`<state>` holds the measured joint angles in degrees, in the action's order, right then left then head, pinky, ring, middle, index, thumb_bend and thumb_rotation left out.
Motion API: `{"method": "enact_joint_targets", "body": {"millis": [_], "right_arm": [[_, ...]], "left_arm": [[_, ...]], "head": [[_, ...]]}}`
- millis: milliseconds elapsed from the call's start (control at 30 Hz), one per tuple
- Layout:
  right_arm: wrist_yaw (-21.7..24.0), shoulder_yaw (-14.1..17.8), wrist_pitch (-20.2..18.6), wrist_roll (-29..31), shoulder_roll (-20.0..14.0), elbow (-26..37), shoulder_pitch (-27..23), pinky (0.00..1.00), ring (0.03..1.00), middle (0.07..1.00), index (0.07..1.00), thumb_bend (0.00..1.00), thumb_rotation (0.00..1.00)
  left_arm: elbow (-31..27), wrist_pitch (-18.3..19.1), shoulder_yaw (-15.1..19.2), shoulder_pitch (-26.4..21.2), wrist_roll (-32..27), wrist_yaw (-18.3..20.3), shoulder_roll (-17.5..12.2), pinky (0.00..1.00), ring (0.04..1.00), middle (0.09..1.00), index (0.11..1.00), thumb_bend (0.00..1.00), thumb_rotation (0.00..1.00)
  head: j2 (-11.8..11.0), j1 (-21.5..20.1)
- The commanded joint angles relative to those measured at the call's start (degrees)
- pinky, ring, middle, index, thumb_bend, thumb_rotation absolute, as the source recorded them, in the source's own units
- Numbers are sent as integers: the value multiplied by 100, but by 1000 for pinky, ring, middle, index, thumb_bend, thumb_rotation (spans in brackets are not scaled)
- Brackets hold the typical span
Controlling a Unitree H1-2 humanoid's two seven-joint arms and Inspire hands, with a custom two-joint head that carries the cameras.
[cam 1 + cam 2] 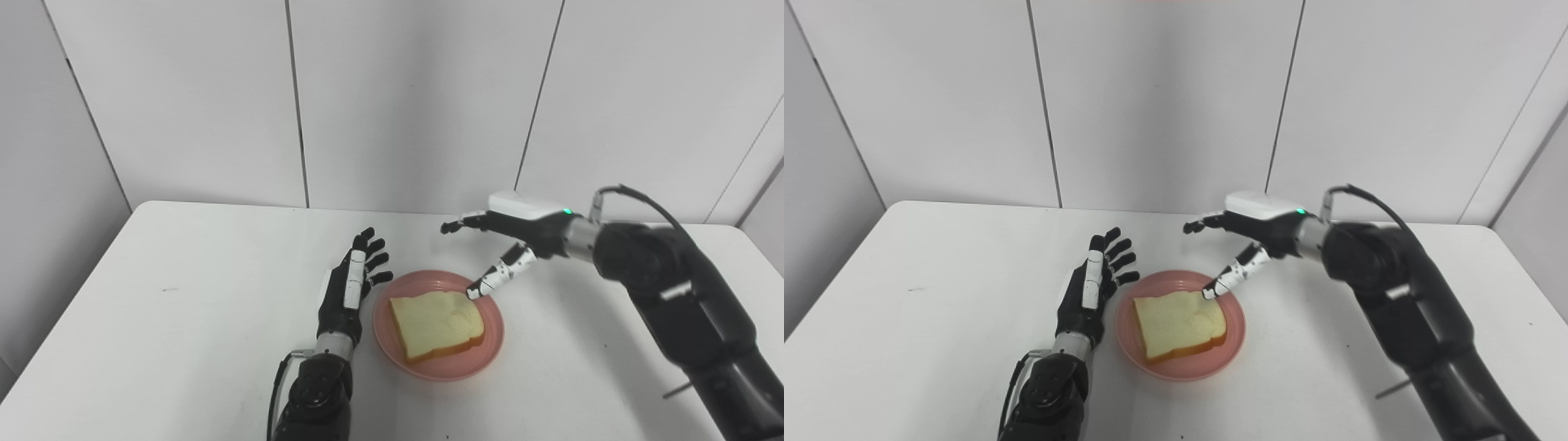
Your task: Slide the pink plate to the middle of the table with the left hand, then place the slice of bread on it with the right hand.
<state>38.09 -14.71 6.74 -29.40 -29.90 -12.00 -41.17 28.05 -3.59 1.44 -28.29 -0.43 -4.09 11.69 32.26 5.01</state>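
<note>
Nearest the bottom edge both forearms are cut off, so only their dark casings show — the left one low and centre-left, the right one running off the lower right corner. A thin grey thing sticks out from the right forearm above the white worktop (184, 343), too small to make out.

The left hand (350, 283) rests just beside the pink plate (484, 355), on its left, fingers spread and pointing away, holding nothing; whether it touches the rim I cannot tell.

The plate sits near the middle of the worktop, round and shallow, with the slice of bread (436, 323) lying flat in it. The bread is pale on top with a golden crust along its near edge, and it fills most of the plate's centre.

Beyond it the right hand (511, 236) hangs over the plate's far right rim, fingers parted and empty — one white-banded finger (495, 277) reaches down to the bread's far corner, touching or nearly so.

Behind stands a plain panelled wall (416, 98).
</note>
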Motion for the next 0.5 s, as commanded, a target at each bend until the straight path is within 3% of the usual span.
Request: {"method": "enact_joint_targets", "body": {"millis": [0, 133, 167, 267, 333, 467], "right_arm": [[-883, 266, 621, 135, 14, -107, 54, 791, 880, 876, 871, 1000, 688], [-1761, 559, 858, 259, 230, -376, 463, 792, 877, 884, 977, 1000, 763], [-1992, 713, 901, 456, 374, -472, 609, 837, 920, 925, 993, 1000, 827], [-2410, 1086, 980, 1063, 755, -675, 897, 863, 921, 914, 999, 1000, 771], [-2624, 1349, 905, 1460, 1046, -738, 1031, 889, 927, 915, 1000, 1000, 782], [-2839, 1679, 457, 1992, 1469, -642, 1186, 845, 882, 918, 1000, 1000, 883]], "left_arm": [[-97, 95, -9, -23, 4, -41, -55, 705, 823, 860, 867, 990, 1000], [-106, 93, -8, -46, -13, -42, -111, 706, 821, 863, 868, 996, 1000], [-109, 100, -7, -49, -5, -54, -122, 701, 820, 862, 866, 1000, 1000], [-118, 86, -29, -39, 58, -96, -139, 691, 816, 856, 862, 1000, 1000], [-141, 26, -79, -15, 152, -124, -156, 683, 818, 856, 863, 1000, 1000], [-253, -17, -167, 37, 311, -165, -183, 743, 846, 871, 868, 977, 1000]], "head": [[3, -9], [2, -38], [-17, -50], [-21, -55], [-20, -64], [1, -104]]}}
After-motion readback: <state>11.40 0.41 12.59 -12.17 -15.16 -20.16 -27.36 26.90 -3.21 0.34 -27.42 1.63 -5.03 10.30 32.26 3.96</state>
